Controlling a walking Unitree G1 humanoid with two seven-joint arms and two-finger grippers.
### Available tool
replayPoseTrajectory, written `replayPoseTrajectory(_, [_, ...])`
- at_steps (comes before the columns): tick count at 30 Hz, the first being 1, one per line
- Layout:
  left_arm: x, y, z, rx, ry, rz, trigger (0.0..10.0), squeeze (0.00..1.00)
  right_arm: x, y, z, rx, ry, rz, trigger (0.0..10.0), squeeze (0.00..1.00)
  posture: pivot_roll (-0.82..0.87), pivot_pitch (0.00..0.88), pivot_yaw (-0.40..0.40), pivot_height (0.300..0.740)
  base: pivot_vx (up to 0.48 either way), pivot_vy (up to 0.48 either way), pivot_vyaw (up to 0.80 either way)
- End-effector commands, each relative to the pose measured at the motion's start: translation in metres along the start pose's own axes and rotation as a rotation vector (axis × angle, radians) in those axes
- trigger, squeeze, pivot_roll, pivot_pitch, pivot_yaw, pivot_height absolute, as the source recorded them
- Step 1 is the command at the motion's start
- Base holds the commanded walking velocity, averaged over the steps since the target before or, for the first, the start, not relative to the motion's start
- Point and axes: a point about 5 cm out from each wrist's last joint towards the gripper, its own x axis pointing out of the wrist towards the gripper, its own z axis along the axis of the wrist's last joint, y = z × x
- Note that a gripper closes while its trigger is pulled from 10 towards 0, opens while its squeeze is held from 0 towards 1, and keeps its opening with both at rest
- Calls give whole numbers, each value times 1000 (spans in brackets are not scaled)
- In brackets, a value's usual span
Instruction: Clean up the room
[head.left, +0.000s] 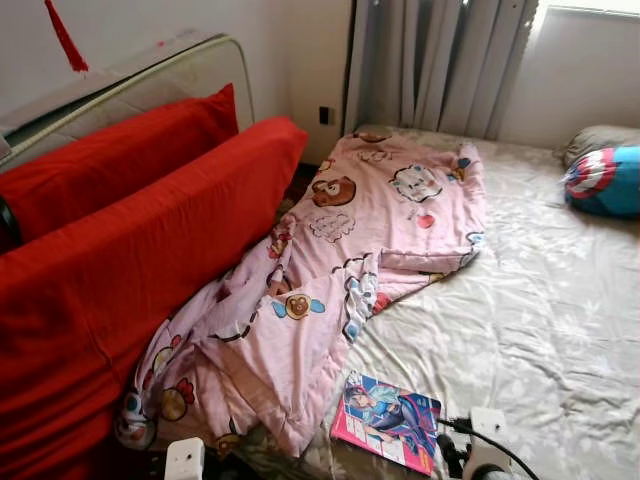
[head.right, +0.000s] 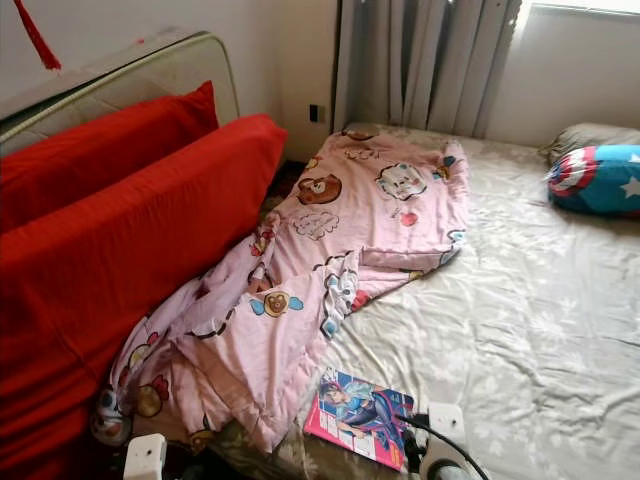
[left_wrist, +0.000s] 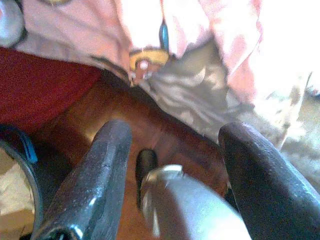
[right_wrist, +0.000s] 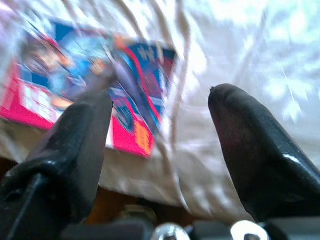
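Judging by its thin, flat look, we took the comic book (head.left: 388, 420) at the lower middle of the frame, on the bed (head.left: 540, 300), as light and bendy; the right claw (right_wrist: 160, 135), spread, faced its right edge.

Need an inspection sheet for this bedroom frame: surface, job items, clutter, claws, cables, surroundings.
Surface: bed with a wrinkled pale floral sheet.
Job's things: pink cartoon blanket crumpled along the bed's left side, trailing over the near edge; comic book flat at the near edge.
Clutter: blue star-shield pillow at far right, grey pillow behind it.
Claws: left claw open, low beside the bed edge; right claw open, over the comic book.
Cables: black cable by the right arm.
Surroundings: red cushions on the left, curtains, wall outlet.
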Motion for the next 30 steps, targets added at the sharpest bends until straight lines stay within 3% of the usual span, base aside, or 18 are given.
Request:
replayPoseTrajectory(1, [-1, 1, -1, -8, -22, -9, 10000, 0, 4, 1, 22, 3, -101, 6, 10000, 0, -57, 0, 9, 740, 0, 0, 0])
replayPoseTrajectory(2, [-1, 1, 0, -5, -28, -13, 10000, 0, 5, 1, 26, 4, -118, 8, 10000, 0, -57, 0, 9, 740, 0, 0, 0])
replayPoseTrajectory(4, [15, -28, 70, 37, -266, -92, 10000, 0, 6, 1, 48, 4, -235, 19, 10000, 0, -52, 0, 3, 740, 0, 0, 0])
replayPoseTrajectory(6, [16, -47, 125, 63, -473, -134, 10000, 0, 5, 0, 71, -1, -362, 29, 10000, 0, -56, 0, 4, 740, 0, 0, 0])
replayPoseTrajectory(9, [13, -46, 134, 45, -530, -142, 10000, 0, 3, -1, 78, -12, -410, 25, 10000, 0, -55, 0, 1, 740, 0, 0, 0])
replayPoseTrajectory(14, [7, -58, 140, 103, -613, -242, 10000, 0, 0, 2, 81, -11, -472, 35, 10000, 0, -62, 0, 2, 740, 0, 0, 0])
replayPoseTrajectory(20, [-1, -51, 143, 81, -689, -207, 10000, 0, -6, 1, 74, 7, -516, 16, 10000, 0, -71, 0, 11, 740, 0, 0, 0])
replayPoseTrajectory(30, [-7, -42, 133, 117, -683, -210, 10000, 0, -8, 5, 83, -78, -560, 70, 10000, 0, -66, 0, -1, 740, 0, 0, 0])
